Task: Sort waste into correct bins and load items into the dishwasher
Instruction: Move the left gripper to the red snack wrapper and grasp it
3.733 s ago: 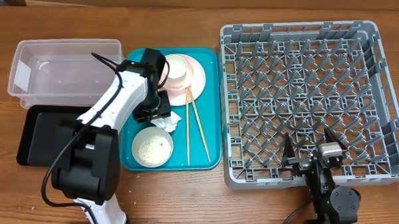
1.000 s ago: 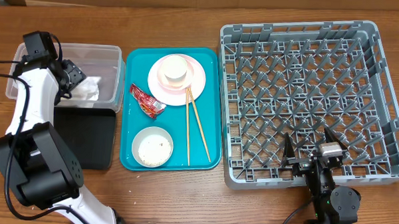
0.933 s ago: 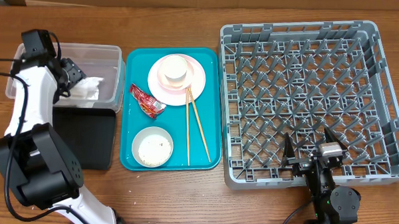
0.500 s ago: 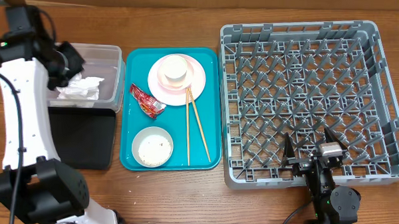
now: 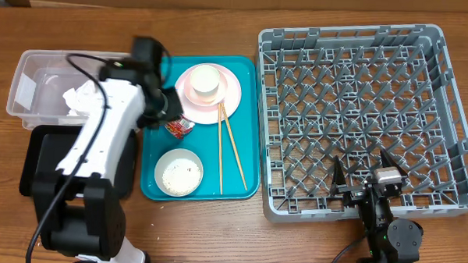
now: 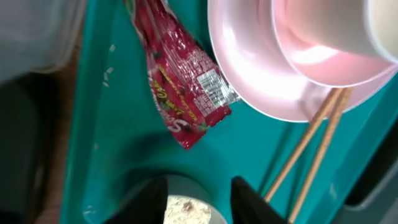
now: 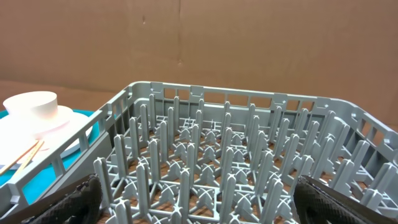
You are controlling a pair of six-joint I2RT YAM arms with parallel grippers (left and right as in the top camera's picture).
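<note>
Red/wht wrapper [image 6: 181,87], pink plate [image 6: 247,78], teal tray [image 6: 98,146]

The left tool [image 6: 200,198] moves from the clear rectangular plastic tub [image 5: 41,61], where the crumpled white paper napkin [image 5: 79,99] now lies, to above the small red-and-white wrapper [image 6: 183,93].

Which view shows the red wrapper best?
Left wrist: the red wrapper lies close and almost whole on the teal tray, beside the pink plate. Overhead shows only a sliver past the left arm. Right wrist misses it.

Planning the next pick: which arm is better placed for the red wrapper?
Left. The left pincer hangs open above the red wrapper on the teal tray; the right pincer sits far off at the dish rack.
</note>
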